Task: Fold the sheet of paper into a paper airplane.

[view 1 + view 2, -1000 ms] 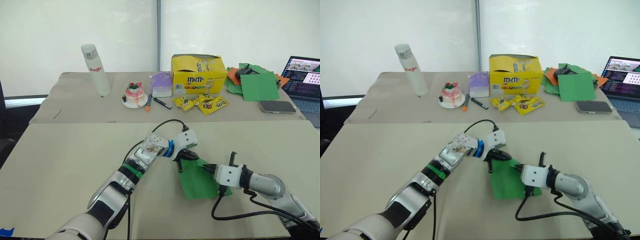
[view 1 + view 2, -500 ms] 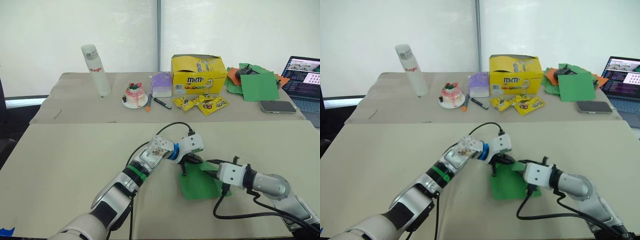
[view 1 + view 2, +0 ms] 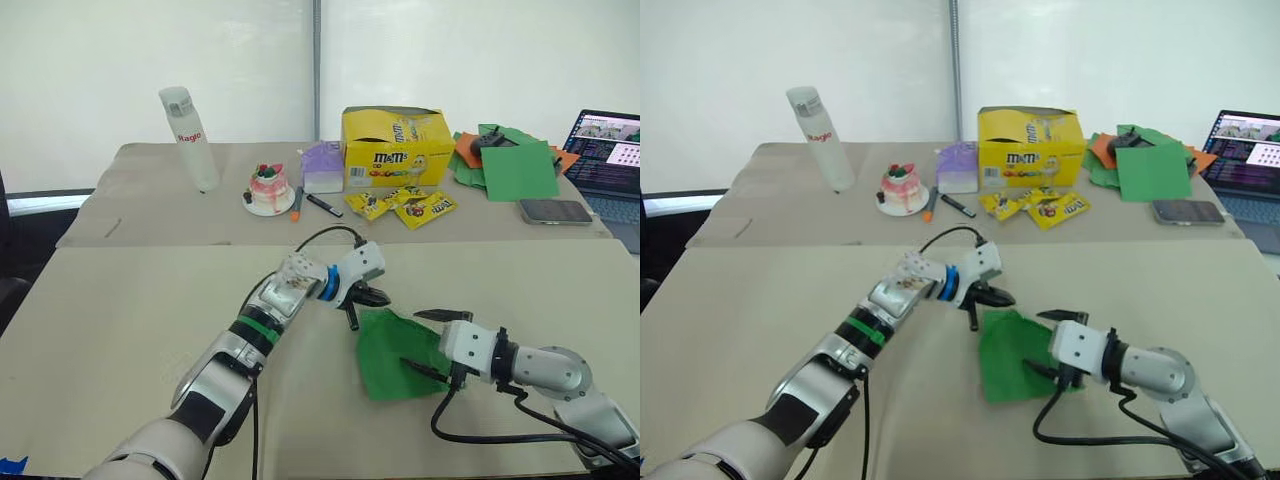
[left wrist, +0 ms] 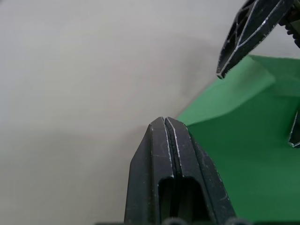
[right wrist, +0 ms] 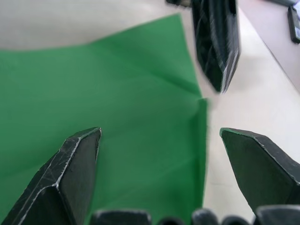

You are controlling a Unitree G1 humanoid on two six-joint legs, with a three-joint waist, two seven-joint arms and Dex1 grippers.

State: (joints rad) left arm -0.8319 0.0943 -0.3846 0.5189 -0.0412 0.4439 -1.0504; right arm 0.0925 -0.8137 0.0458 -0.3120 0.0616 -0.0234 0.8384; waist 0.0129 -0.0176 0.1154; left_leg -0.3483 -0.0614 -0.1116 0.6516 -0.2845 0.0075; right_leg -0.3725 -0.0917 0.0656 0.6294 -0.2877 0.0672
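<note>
Right pincer (image 3: 423,342) spread wide over sheet of paper (image 3: 395,352)

**Left claw pressed shut at the paper's edge**

The left claw (image 4: 165,123) has its two black fingers (image 4: 154,154) pressed flat together with nothing between them, their tips just beside the edge of the sheet of paper (image 4: 234,159). The bright green sheet lies on the pale bench (image 4: 84,84), with a raised crease running across it. One finger of the right claw (image 4: 251,33) hangs above the sheet.
</note>
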